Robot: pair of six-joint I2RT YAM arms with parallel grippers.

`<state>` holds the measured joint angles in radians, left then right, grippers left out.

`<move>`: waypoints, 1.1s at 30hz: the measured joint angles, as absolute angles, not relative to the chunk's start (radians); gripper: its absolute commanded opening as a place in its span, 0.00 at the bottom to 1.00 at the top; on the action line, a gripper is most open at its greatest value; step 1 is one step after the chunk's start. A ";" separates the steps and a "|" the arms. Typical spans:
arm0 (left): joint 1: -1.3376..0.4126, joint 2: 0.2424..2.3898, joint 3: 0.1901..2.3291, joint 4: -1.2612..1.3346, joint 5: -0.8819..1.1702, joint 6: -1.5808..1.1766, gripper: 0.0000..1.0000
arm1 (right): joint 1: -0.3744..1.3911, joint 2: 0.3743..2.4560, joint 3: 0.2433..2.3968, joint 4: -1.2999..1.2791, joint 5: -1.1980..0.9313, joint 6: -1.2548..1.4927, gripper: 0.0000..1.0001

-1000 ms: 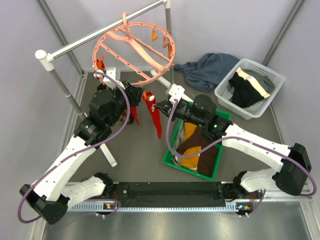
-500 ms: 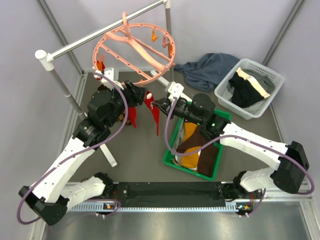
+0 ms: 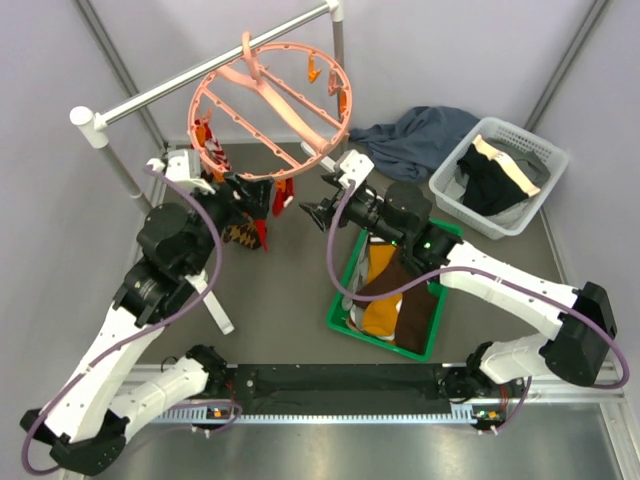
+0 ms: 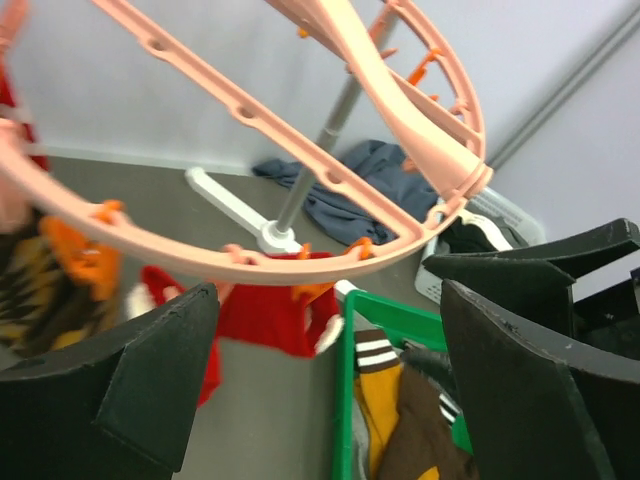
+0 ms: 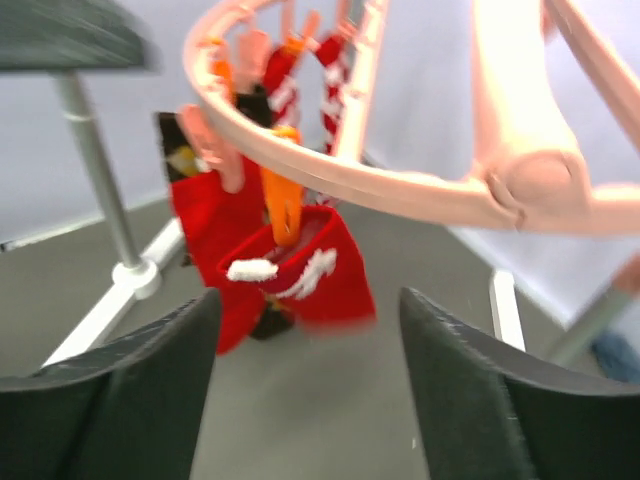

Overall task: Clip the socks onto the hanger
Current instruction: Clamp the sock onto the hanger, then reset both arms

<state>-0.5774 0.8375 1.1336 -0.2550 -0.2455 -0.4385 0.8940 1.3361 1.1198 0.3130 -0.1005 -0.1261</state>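
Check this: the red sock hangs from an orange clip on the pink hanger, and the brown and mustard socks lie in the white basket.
Wrong container. The top external view shows the brown and mustard socks in the green bin; the white basket holds black and cream garments. Rest stands.

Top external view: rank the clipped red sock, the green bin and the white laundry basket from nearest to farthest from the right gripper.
1. red sock, just left of the right gripper
2. green bin, below it
3. white laundry basket, far right
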 measured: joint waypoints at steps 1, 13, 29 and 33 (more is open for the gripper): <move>-0.577 0.822 1.134 -0.267 -0.258 -0.435 0.97 | 0.891 1.335 1.120 0.297 -0.072 -0.122 0.80; -0.577 0.592 1.073 -0.512 -0.483 -0.382 0.99 | 0.599 1.019 0.975 -0.033 0.289 0.117 0.99; -0.577 0.283 0.957 -0.609 -0.650 -0.372 0.99 | 0.538 0.361 0.658 -0.247 0.704 0.155 0.99; -0.577 0.275 0.940 -0.610 -0.659 -0.389 0.99 | 0.538 0.296 0.623 -0.243 0.735 0.138 0.99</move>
